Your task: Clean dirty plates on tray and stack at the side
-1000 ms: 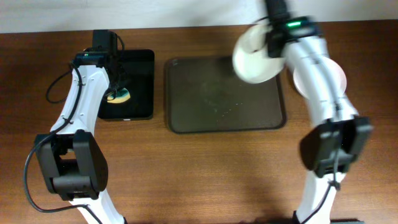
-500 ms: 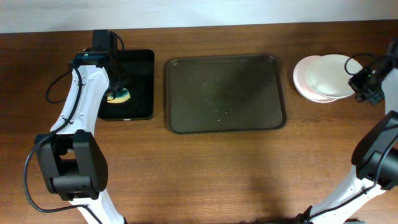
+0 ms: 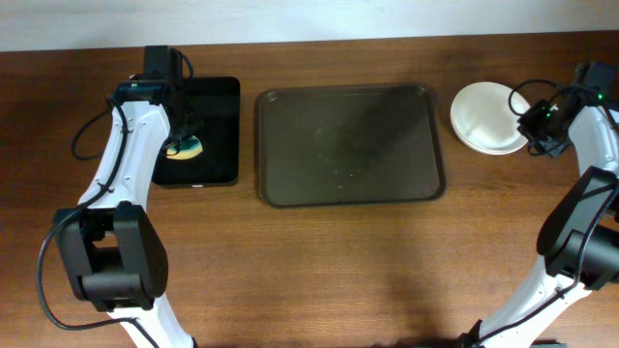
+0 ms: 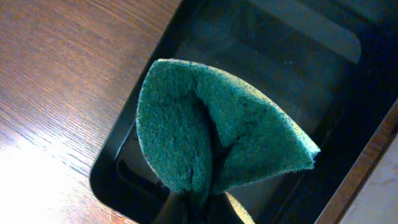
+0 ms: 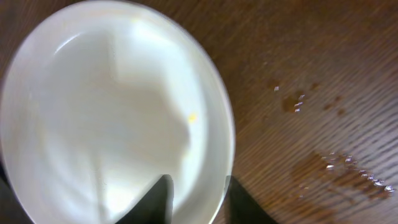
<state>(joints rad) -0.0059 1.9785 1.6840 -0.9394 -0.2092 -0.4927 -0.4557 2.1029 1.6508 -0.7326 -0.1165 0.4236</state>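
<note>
The plates lie stacked on the table right of the brown tray, which holds only faint specks. My right gripper is at the stack's right edge. In the right wrist view its fingers straddle the rim of the top plate, opening to let it go; a small yellow speck sits on that plate. My left gripper hovers over the black tray, shut on a folded green and yellow sponge. In the left wrist view the sponge hides most of the fingers.
Water drops lie on the wood right of the plates. The black tray's dark glossy floor shows behind the sponge. Bare wooden table runs in front of both trays.
One second ago my right gripper held a plate over the brown tray's far right corner. It carried the plate right and set it on the stack, now aligned. The left arm stayed still.
</note>
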